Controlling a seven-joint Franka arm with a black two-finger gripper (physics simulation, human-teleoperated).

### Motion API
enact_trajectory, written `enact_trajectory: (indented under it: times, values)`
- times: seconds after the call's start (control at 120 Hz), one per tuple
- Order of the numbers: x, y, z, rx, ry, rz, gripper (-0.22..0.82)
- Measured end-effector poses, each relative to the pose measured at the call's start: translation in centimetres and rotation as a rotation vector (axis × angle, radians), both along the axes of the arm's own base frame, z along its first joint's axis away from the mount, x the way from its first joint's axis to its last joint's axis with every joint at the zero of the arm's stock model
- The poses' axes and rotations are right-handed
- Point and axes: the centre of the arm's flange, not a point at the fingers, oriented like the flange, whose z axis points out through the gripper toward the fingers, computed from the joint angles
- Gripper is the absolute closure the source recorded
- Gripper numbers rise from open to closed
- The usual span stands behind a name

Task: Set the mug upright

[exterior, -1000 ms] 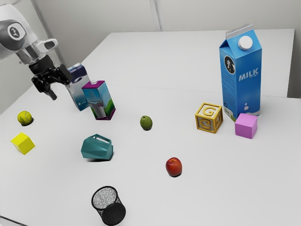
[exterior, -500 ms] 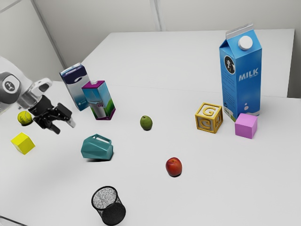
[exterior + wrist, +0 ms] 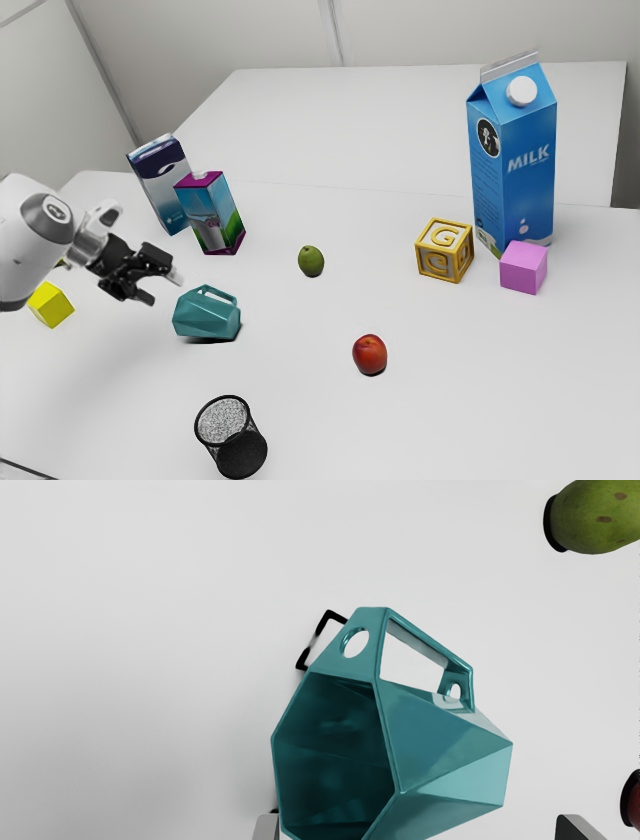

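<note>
**Lower and closer to the mug (image 3: pixel 207 315), our gripper (image 3: pixel 162 287) has come down with its fingers spread**

Since the earlier pictures our arm (image 3: pixel 28 245) has swung down and toward the exterior view's right, bringing the gripper from near the small carton (image 3: pixel 211 215) to beside the mug. Nothing else on the table (image 3: pixel 450 400) has shifted that we can see.

We hold nothing: our gripper (image 3: pixel 420 830) is released, its two fingertips well apart. In the wrist view part of the mug shows between them, but they are not closed on it from both sides.

Our mug lies on its side on the table, not yet upright. Its open mouth faces the exterior view's left, where our arm is, and its base points to the exterior view's right. The handle (image 3: pixel 422 640) stands out from the body on the side toward the small carton.

Around it, we see the green fruit (image 3: pixel 311 261) and the red fruit (image 3: pixel 369 354) toward the exterior view's right, and the black holder (image 3: pixel 232 438) on the nearer side. Behind the small carton leans the box (image 3: pixel 162 182). Our arm partly covers the yellow block (image 3: pixel 52 306). Well apart from the mug, the milk carton (image 3: pixel 520 160) stands with the letter block (image 3: pixel 444 250) and the pink block (image 3: pixel 524 266) close by.
</note>
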Motion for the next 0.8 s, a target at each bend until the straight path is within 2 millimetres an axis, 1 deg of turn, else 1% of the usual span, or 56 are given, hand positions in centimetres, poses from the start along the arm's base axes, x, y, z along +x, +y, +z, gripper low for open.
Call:
enact_trajectory:
  times: [0.342, 0.442, 0.55, 0.642, 0.8]
  values:
    - [0.2, 0.7, -4.0, -0.103, -0.046, 0.053, 0.00]
    - [0.3, 0.5, -5.0, -0.129, -0.053, 0.053, 0.00]
    - [0.9, -0.5, -5.5, -0.162, -0.071, 0.029, 0.00]
    - [1.4, -1.3, -5.5, -0.186, -0.094, 0.007, 0.00]
    - [1.5, -2.0, -5.9, -0.240, -0.116, -0.007, 0.00]
